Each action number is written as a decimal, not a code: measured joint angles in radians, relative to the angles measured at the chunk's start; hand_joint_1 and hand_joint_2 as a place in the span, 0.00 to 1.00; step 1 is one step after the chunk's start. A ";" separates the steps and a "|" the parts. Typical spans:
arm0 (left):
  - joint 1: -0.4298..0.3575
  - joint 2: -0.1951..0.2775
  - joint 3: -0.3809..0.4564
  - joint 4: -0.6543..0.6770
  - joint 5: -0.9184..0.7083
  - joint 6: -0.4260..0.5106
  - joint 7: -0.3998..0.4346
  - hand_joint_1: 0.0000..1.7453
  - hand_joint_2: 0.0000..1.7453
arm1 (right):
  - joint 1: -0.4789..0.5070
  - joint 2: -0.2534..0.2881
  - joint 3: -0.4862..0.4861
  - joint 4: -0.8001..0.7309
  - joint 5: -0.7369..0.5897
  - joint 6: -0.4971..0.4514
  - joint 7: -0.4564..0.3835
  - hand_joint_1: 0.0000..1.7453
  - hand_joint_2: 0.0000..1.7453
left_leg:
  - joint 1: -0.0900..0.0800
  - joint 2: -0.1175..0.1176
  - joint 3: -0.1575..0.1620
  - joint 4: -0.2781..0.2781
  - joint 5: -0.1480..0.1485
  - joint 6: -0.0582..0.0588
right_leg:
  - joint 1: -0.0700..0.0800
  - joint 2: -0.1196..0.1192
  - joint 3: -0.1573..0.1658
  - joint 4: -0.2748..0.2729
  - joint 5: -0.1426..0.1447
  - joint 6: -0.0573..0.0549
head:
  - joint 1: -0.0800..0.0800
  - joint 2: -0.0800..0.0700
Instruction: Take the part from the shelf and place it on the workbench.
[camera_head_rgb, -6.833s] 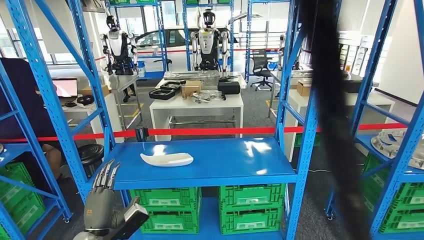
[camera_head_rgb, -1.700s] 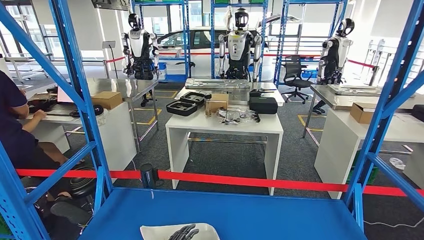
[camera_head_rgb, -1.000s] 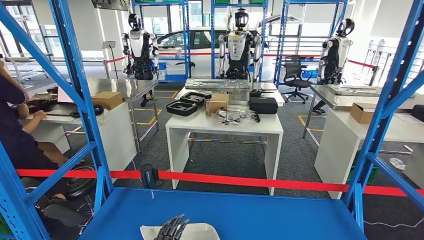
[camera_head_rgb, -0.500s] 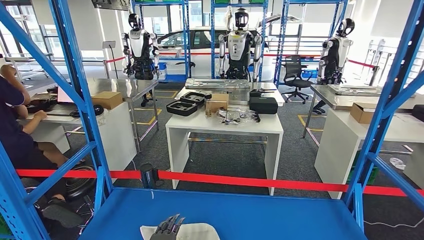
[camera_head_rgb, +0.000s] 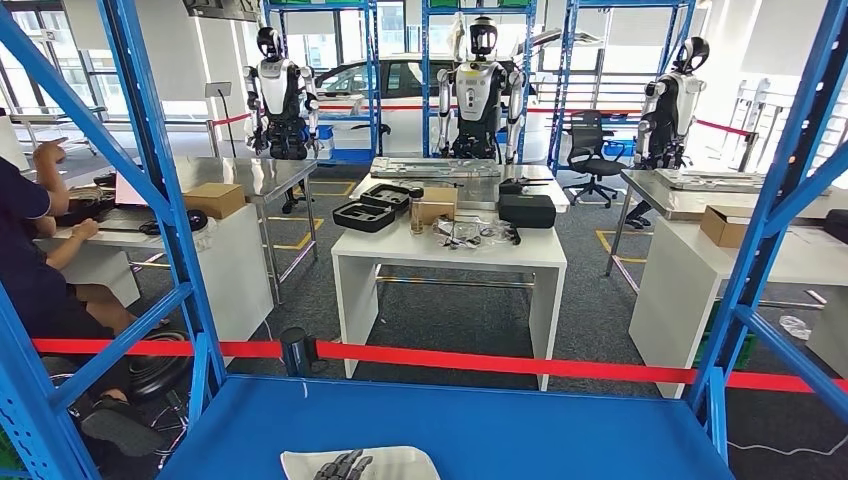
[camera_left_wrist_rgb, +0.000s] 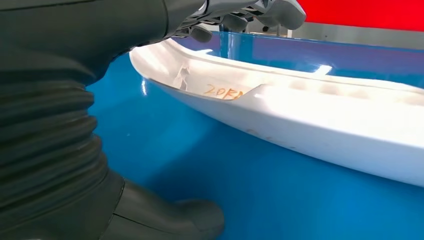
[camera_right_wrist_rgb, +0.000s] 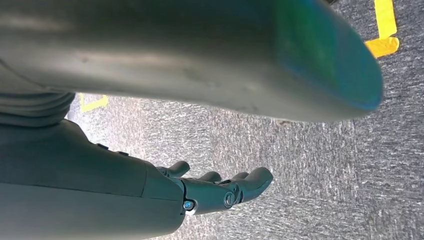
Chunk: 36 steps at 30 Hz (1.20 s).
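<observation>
— Since the part (camera_head_rgb: 360, 462) is a long, shallow white moulding lying flat on the blue shelf (camera_head_rgb: 520, 435), how do you reckon it will handle?

— Light and fairly stiff, I would judge: a thin shell with a raised rim and a glossy skin, so likely slippery. In the left wrist view the part (camera_left_wrist_rgb: 300, 115) shows handwritten orange marks inside its near end. Take it across the rim near the middle, so it does not tip.

— Where is the left hand (camera_head_rgb: 338, 466) against it?

— Right over it. In the head view its dark fingers lie on top of the part, near the front of the shelf. In the wrist view the fingers (camera_left_wrist_rgb: 260, 10) reach over the far rim while the thumb (camera_left_wrist_rgb: 170, 220) sits low on the shelf on the near side, apart from the shell.

— Holding, then?

— I cannot tell; the fingertips are cut off and contact is unclear. Nothing looks lifted.

— And the right hand (camera_right_wrist_rgb: 220, 192)?

— Hanging over grey carpet, fingers loosely extended, holding nothing.
</observation>
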 joint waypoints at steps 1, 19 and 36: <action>0.000 0.000 0.000 0.001 0.000 0.000 0.002 0.00 1.00 | 0.000 0.000 0.000 0.000 0.000 0.000 0.001 0.00 0.00 | 0.000 0.000 0.000 0.000 0.000 0.000 | 0.000 0.000 0.000 0.000 0.000 0.000 | 0.000 0.000; 0.004 0.002 0.000 0.008 0.009 0.011 0.034 0.99 1.00 | 0.000 0.000 0.002 0.000 0.000 0.001 -0.004 0.00 0.00 | 0.000 0.000 0.001 0.000 0.000 0.000 | 0.000 0.000 0.001 0.000 0.000 0.000 | 0.000 0.000; 0.023 0.002 0.002 0.017 0.009 0.025 0.059 1.00 1.00 | 0.001 0.000 0.003 0.001 -0.005 -0.004 0.000 0.00 0.00 | 0.000 0.000 0.003 0.000 0.000 0.000 | 0.000 0.000 0.003 0.000 0.000 0.000 | 0.000 0.000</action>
